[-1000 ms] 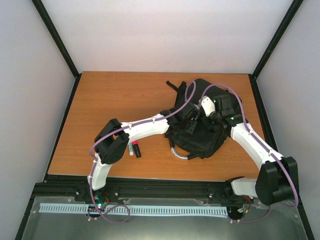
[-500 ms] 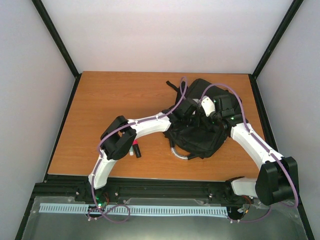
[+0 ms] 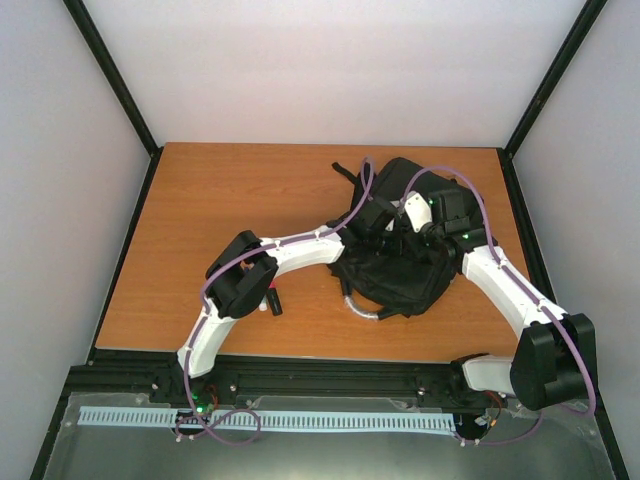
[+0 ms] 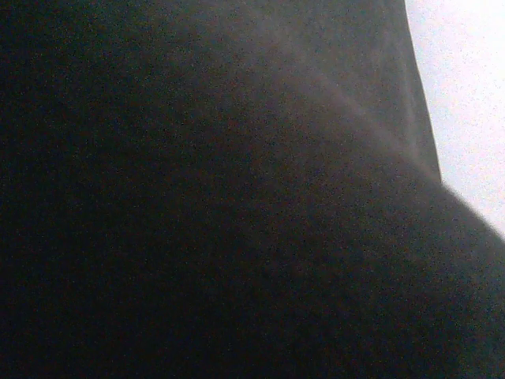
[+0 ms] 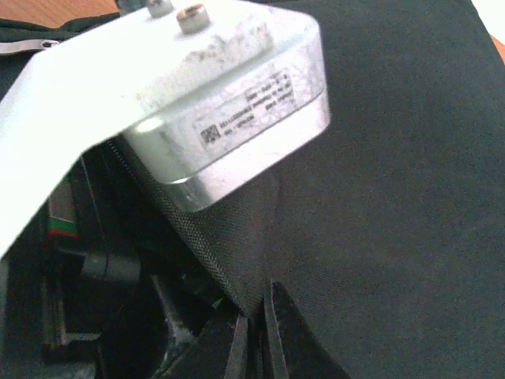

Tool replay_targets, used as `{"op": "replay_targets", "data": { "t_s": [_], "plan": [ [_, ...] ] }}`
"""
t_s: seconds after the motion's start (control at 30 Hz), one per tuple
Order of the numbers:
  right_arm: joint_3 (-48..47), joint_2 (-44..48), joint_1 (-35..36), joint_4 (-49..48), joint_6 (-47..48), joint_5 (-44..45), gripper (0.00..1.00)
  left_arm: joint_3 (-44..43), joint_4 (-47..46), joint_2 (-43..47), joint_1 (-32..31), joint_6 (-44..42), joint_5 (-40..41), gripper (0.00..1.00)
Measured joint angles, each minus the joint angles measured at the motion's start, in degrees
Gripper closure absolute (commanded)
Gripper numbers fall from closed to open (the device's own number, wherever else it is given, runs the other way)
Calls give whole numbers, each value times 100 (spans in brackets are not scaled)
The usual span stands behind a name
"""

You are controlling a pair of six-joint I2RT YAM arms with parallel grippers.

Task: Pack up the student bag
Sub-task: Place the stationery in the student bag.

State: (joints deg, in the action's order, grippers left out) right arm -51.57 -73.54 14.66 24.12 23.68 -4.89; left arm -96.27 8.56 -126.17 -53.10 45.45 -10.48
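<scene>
student bag: we see plain black, right of centre
table: we see orange-brown woodgrain
cables: purple

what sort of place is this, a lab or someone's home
Most likely a robot lab test cell: two white arms bolted to a black rail at the near edge of a wooden table, plain white panels in a black frame walling it in, and a student bag as the workpiece.
</scene>
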Motion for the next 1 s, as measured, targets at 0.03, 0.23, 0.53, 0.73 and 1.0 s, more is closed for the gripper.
{"op": "replay_targets", "data": {
  "t_s": [0.03, 0.23, 0.53, 0.73, 1.0],
  "plan": [
    [0, 0, -7, 4, 0, 0, 97, 0, 33, 0, 2, -24, -22, 51],
    [0, 0, -22, 11, 0, -31, 97, 166, 20, 111, 0, -146, -63, 40],
    [-7, -68, -37, 15, -9, -111, 97, 1189, 177, 1346, 42, -358, 214, 0],
    [-4, -94, -37, 28, -15, -127, 97, 2009, 511, 2675, 4, -479, 918, 0],
    [-4, -94, -39, 28, -15, -127, 97, 3252, 1246, 4269, 48, -861, 2249, 0]
  ]
}}
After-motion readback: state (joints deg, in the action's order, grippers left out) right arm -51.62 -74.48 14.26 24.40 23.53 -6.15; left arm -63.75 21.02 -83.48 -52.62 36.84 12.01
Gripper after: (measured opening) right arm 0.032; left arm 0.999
